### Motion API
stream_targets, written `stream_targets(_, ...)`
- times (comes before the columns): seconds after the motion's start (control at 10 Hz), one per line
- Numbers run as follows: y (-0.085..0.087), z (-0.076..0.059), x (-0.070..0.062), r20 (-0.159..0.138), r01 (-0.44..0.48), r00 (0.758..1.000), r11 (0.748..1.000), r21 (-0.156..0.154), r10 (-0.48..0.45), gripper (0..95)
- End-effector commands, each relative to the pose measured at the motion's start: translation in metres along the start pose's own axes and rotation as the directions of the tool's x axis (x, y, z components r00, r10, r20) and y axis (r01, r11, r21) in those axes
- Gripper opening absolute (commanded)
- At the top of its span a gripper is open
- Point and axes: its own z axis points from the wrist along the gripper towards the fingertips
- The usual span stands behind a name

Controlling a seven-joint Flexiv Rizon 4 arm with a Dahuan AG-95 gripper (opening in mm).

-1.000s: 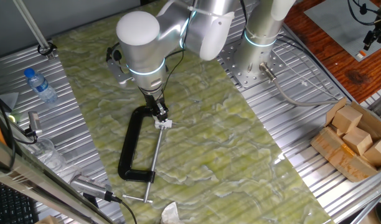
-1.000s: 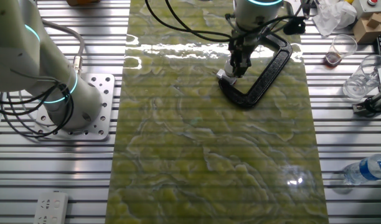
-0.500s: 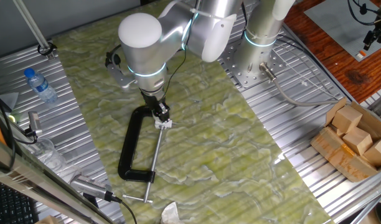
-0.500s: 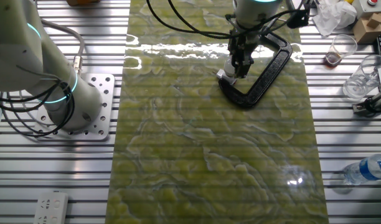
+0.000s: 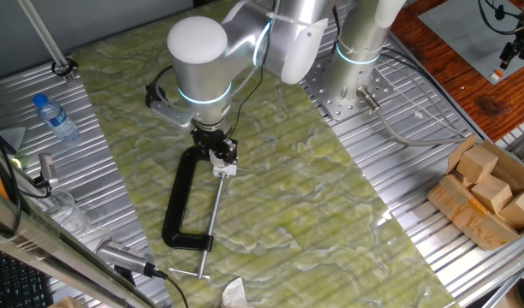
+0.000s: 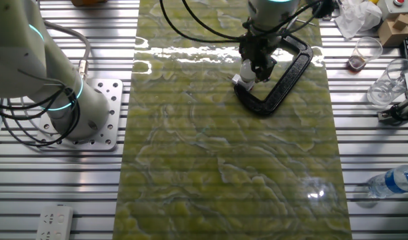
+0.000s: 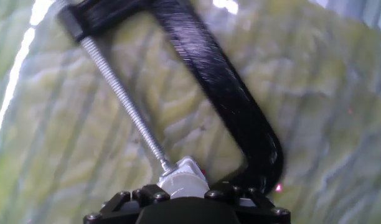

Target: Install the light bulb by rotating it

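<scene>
A small pale grey-white light bulb sits at the end of the threaded screw of a black C-clamp that lies flat on the green mat. My gripper is open around the bulb from above, with a dark finger on each side of it. In one fixed view the gripper stands over the clamp's upper jaw, with the bulb just below the fingers. In the other fixed view the gripper leaves most of the bulb in view beside the clamp.
A water bottle lies on the left of the slatted table. A box of wooden blocks stands at the right. A second arm's base is bolted beside the mat. A plastic cup and a power strip sit off the mat.
The hand has turned about its own axis while staying over the clamp's jaw with the bulb between its fingers. The clamp has not moved.
</scene>
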Motion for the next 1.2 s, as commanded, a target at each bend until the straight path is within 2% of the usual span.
stream_targets(0.1,0.0008,-0.0005,-0.0006,0.043,0.432,0.901,0.902,0.0,-0.432,57.0)
stream_targets(0.2,0.0008,-0.0005,-0.0006,0.042,0.461,0.887,0.887,0.0,-0.46,57.0)
stream_targets(0.6,0.0008,-0.0005,-0.0006,0.037,0.512,0.858,0.859,0.002,-0.512,57.0)
stream_targets(1.2,0.0008,-0.0005,-0.0006,0.033,0.533,0.846,0.846,0.0,-0.533,57.0)
